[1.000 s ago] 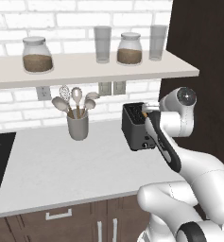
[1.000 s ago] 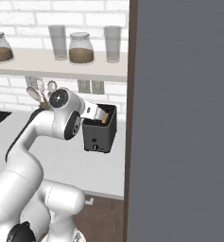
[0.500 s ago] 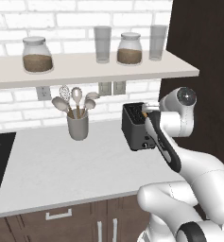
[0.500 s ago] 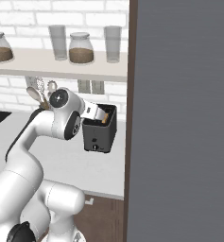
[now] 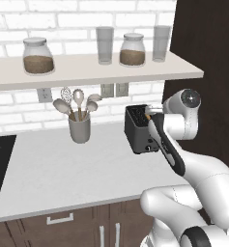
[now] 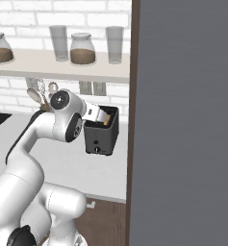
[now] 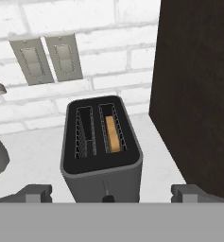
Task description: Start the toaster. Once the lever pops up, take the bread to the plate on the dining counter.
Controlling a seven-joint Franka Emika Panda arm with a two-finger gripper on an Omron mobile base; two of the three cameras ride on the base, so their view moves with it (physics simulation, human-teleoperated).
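Claw (image 7: 106, 193) spread wide above toaster (image 7: 102, 151)

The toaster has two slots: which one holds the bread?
In the hand view, the right slot of the toaster, nearer the dark panel, holds the bread; the left one is empty.

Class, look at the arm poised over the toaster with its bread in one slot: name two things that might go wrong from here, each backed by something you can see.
1. The open gripper is spread wider than the toaster; closing carelessly could shove it instead of working its front control.
2. The bread sits deep in the right slot, so pinching it may be awkward, and the dark cabinet wall close beside limits room.
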